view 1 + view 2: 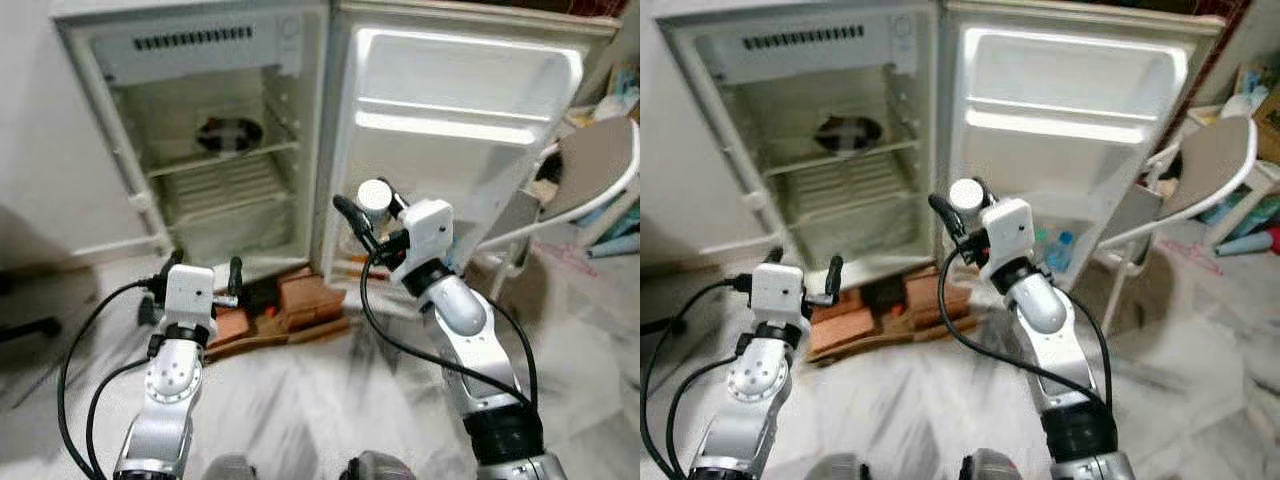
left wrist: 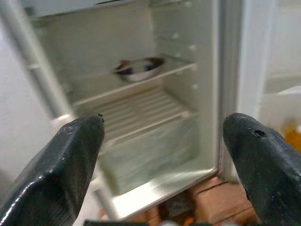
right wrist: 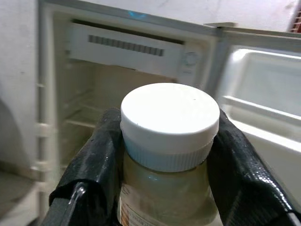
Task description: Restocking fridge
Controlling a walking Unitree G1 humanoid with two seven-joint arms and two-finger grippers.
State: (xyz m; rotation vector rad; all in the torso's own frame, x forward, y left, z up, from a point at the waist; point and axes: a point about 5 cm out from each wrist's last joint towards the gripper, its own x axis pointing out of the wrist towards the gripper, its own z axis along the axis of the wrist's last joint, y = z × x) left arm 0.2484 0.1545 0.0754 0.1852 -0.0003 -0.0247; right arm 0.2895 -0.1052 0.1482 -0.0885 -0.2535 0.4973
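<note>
A small white fridge [image 1: 210,150] stands on the floor with its door [image 1: 450,130] swung wide to the right. A dark bowl [image 1: 229,133] rests on its upper wire shelf. My right gripper [image 1: 367,215] is shut on a jar with a white lid [image 3: 169,117] and pale contents, held upright before the gap between fridge and door. Low on the left, my left gripper [image 1: 205,275] stands open and empty, pointing at the fridge's lower part; its fingers [image 2: 70,160] frame the shelves in the left wrist view.
Reddish bricks [image 1: 300,300] lie under the fridge's front. Bottles [image 1: 1060,250] sit in the door's bottom rack. A folding chair [image 1: 590,170] stands at the right beside clutter. The floor is pale marble.
</note>
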